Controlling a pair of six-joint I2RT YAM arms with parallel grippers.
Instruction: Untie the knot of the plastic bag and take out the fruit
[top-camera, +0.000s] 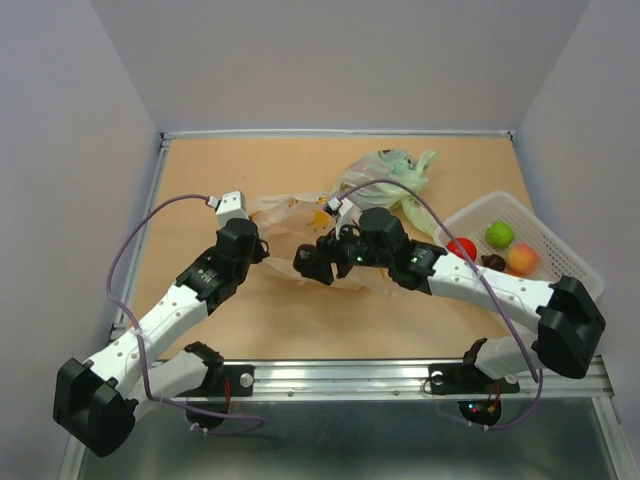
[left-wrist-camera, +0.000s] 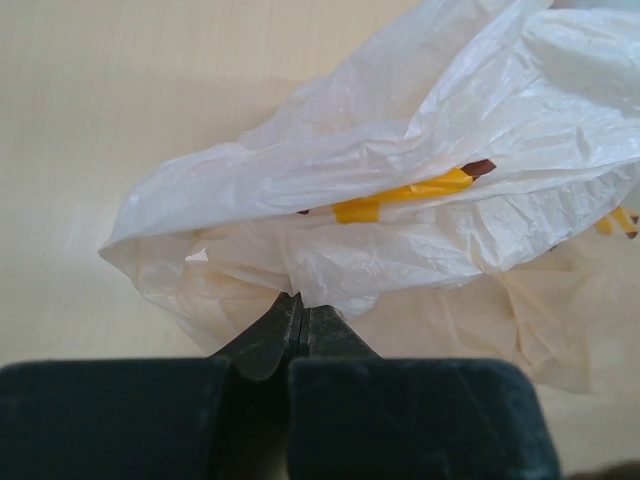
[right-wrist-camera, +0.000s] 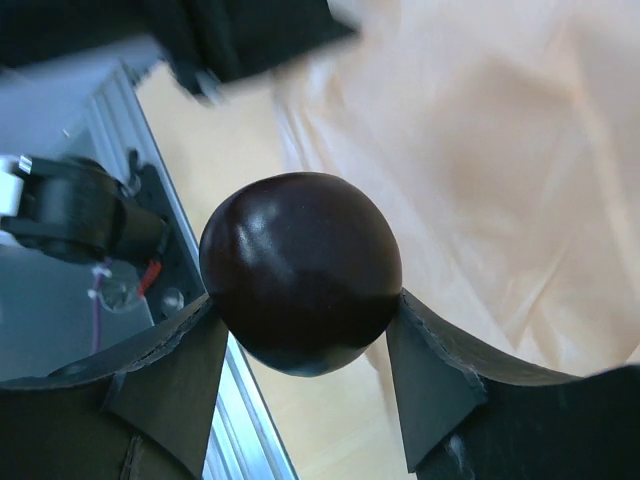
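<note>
The wooden surface (top-camera: 220, 180) fills the middle of the frame, and both arms reach in over its middle. The left arm (top-camera: 175, 300) angles up from the near left corner, and the right arm (top-camera: 480, 285) sweeps in from the near right. Between them is the plastic bag (top-camera: 290, 212), crumpled and held up by its edge at centre, part of it running under the right arm.

Over on the right edge sits a white basket (top-camera: 560, 250) with a red fruit (top-camera: 461, 247), a green one (top-camera: 499, 234) and an orange one (top-camera: 522, 260) inside, plus something dark that is too small to name. Behind the peach bag, towards the back wall, is a pale green bag (top-camera: 390, 172), bunched up.

Now the left fingers (left-wrist-camera: 298, 322): pressed right together, pinching a fold of the bag's thin edge. The plastic billows up just beyond them, yellow print showing through.

And the right fingers (top-camera: 307, 264) stand fairly wide, clamped on a dark round fruit (right-wrist-camera: 300, 250), glossy, almost black-maroon. It sits squarely between the two tips, clear of the bag, with the peach plastic behind it.
</note>
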